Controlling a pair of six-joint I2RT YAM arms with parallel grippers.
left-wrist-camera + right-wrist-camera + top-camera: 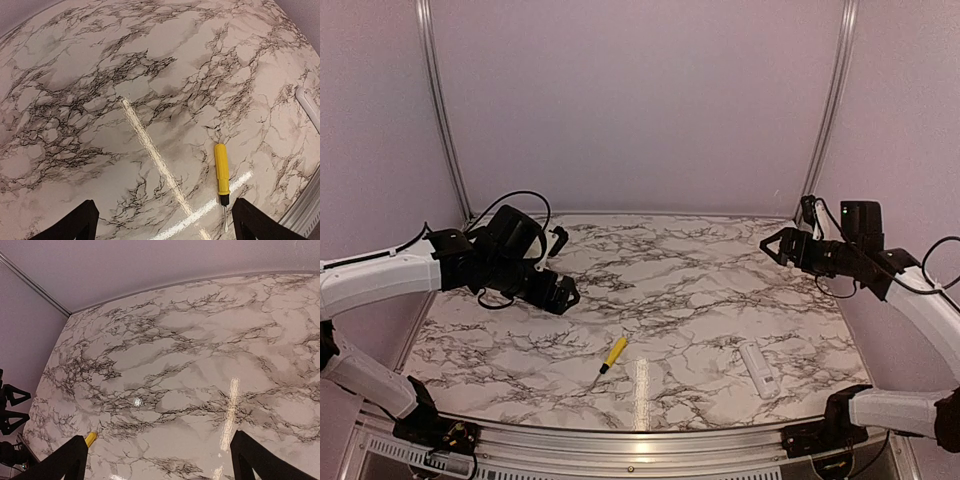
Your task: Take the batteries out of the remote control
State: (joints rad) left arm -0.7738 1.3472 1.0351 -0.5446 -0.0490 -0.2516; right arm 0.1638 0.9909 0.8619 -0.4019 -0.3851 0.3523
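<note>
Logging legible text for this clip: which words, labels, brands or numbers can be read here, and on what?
No text can be read in any view.
The remote control is too small to show any marking.
The yellow-handled screwdriver shows no print.
The marble-patterned table shows no text.

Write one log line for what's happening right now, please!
left claw: open, empty | right claw: open, empty | remote control: on table, untouched | screwdriver: on table | batteries: not visible
</note>
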